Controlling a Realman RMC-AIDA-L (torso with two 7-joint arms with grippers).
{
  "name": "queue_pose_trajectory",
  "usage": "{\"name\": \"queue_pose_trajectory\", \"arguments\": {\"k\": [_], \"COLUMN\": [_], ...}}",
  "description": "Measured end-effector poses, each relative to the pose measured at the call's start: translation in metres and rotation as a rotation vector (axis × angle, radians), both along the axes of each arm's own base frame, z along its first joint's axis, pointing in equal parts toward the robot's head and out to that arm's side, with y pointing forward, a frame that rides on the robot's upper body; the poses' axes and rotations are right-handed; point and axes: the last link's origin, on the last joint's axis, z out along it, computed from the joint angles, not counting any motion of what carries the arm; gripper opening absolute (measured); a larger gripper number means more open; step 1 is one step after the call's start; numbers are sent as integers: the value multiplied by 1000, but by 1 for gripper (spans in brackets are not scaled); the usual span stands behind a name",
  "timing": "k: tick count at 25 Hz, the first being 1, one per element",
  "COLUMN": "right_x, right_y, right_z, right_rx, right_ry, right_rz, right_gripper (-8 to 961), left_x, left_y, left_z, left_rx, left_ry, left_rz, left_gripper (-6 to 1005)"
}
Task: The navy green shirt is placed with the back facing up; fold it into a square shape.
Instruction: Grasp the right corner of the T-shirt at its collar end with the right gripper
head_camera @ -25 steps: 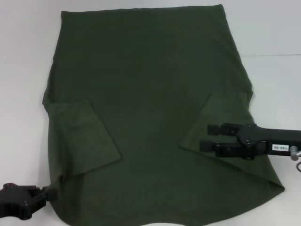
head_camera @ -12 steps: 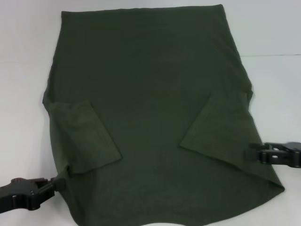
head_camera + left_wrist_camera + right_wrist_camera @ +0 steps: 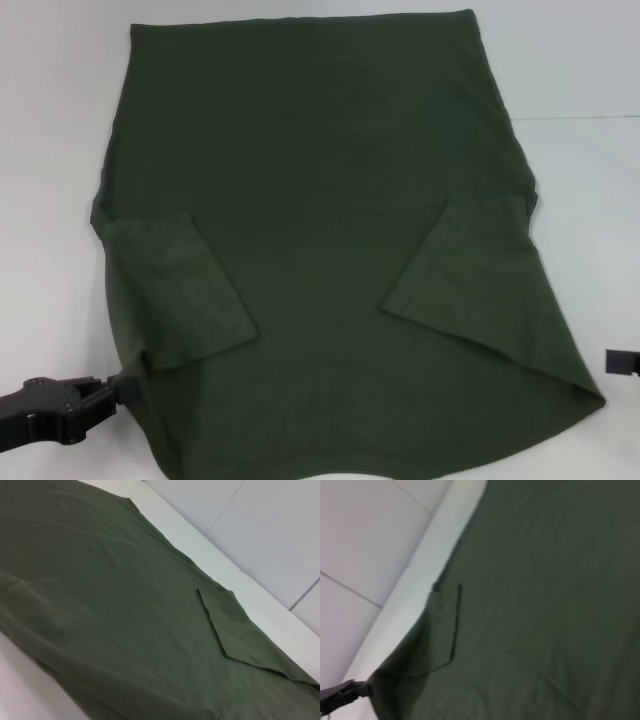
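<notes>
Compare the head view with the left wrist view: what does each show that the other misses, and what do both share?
Of the two, only the head view shows the left gripper at the shirt's near left edge, a sliver of the right gripper at the right border, and the left sleeve folded inward. The left wrist view, not the head view, shows the grey wall panels beyond the table. Both show the navy green shirt and its folded right sleeve.

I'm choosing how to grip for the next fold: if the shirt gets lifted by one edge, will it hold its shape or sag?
Probably sag. The shirt lies flat and limp on the table, both sleeves folded in, its hem wavy. The cloth looks thin and soft, so likely light, and it would bunch if pushed. The left gripper sits at its near corner; the right gripper is beside the shirt's right edge.
</notes>
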Motion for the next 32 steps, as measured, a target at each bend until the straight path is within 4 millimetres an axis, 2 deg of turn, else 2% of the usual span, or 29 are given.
{"name": "queue_pose_trajectory", "arguments": {"k": [6,15,32], "right_x": [12,23,14], "right_y": [-10,-12,2], "right_z": [4,3,-24], "right_rx": [-2,-13,-68], "right_ry": [-20,-59,-87], "right_rz": [-64,-131,-119], "right_gripper": [883,884,882], "left_x": [0,0,-1], "left_y": [1,2,3], "left_z": [-1,-2,-2], "left_rx": [-1,5,8], "left_ry": [-3,4,8], "left_rz": [0,2,0], "left_gripper": [68,68,68]}}
